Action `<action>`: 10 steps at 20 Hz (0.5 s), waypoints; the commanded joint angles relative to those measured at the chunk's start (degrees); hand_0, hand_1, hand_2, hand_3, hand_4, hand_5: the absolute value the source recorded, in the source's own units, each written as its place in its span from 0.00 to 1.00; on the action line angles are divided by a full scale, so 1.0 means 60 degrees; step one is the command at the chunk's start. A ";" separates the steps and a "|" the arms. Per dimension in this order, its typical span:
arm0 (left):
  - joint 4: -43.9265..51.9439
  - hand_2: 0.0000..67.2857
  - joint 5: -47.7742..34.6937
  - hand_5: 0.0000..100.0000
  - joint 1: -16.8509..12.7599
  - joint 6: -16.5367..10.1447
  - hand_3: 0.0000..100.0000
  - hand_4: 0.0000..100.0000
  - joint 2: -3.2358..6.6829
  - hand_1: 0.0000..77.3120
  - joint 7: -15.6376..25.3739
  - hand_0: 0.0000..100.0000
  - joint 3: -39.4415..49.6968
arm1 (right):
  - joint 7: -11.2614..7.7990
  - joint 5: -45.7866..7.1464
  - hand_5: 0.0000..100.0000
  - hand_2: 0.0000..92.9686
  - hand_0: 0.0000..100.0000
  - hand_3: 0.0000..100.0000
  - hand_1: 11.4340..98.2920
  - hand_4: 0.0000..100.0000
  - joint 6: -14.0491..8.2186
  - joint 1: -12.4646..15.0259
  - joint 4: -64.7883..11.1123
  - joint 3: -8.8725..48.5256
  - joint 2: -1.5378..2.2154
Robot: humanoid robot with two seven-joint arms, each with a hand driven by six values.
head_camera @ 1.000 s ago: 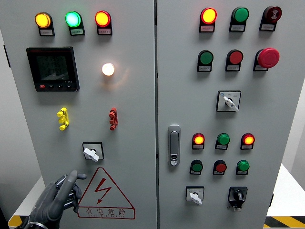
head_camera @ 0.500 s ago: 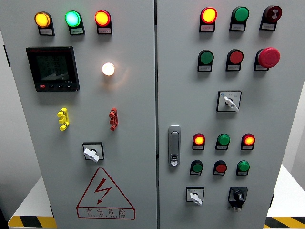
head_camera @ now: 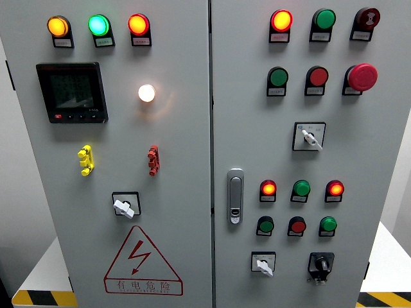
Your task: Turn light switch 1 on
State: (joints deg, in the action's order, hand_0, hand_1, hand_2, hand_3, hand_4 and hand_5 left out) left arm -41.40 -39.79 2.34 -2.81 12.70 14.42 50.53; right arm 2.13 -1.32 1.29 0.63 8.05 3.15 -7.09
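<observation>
No hand on screen, so its fingers can't be judged.
Round lamp (head_camera: pixel 146 93) glows on the grey cabinet (head_camera: pixel 180 147); white rotary switch (head_camera: pixel 124 206) sits lower down, untouched.

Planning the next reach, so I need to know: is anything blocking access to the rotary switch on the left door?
Nothing visible blocks it. The rotary switch sits exposed on the left door, above the warning triangle and below the yellow toggle and red toggle. Neither hand is in view.
</observation>
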 commanded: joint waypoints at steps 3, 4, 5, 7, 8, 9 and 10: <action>0.3684 0.35 0.1881 0.76 0.0605 -0.1331 0.48 0.71 -0.0722 0.00 0.0600 0.00 -0.3069 | -0.0003 0.0000 0.11 0.00 0.00 0.20 0.10 0.19 0.0005 -0.0002 0.0007 0.0003 -0.0004; 0.4141 0.34 0.2277 0.73 0.0606 -0.1449 0.40 0.66 -0.0885 0.00 0.0585 0.00 -0.3598 | -0.0003 0.0000 0.11 0.00 0.00 0.20 0.10 0.19 0.0005 -0.0002 0.0007 0.0003 -0.0004; 0.4493 0.32 0.2614 0.68 0.0606 -0.1508 0.32 0.59 -0.0973 0.00 0.0556 0.00 -0.4154 | -0.0003 0.0000 0.11 0.00 0.00 0.20 0.10 0.19 0.0005 -0.0002 0.0007 0.0003 -0.0004; 0.4949 0.28 0.3318 0.57 0.0606 -0.1494 0.19 0.47 -0.1149 0.00 0.0308 0.00 -0.5224 | -0.0003 0.0000 0.11 0.00 0.00 0.20 0.09 0.19 0.0005 -0.0002 0.0007 0.0003 -0.0004; 0.5183 0.25 0.3640 0.46 0.0606 -0.1494 0.14 0.38 -0.1266 0.00 -0.0128 0.00 -0.5635 | -0.0003 0.0000 0.11 0.00 0.00 0.20 0.09 0.19 -0.0009 -0.0002 0.0007 0.0003 -0.0004; 0.5388 0.23 0.3846 0.39 0.0591 -0.1508 0.11 0.32 -0.1281 0.00 -0.0626 0.00 -0.5842 | -0.0003 0.0000 0.11 0.00 0.00 0.20 0.09 0.19 -0.0010 -0.0002 0.0007 0.0003 -0.0004; 0.5594 0.19 0.4066 0.32 0.0562 -0.1508 0.06 0.26 -0.1311 0.00 -0.1109 0.00 -0.5931 | -0.0003 0.0000 0.11 0.00 0.00 0.20 0.09 0.19 -0.0010 -0.0002 0.0007 -0.0012 -0.0004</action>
State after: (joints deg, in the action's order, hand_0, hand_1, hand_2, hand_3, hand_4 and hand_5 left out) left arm -9.93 -17.73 5.94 -11.80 5.26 12.09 16.92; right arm 2.12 -1.32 1.29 0.62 8.09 3.17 -7.12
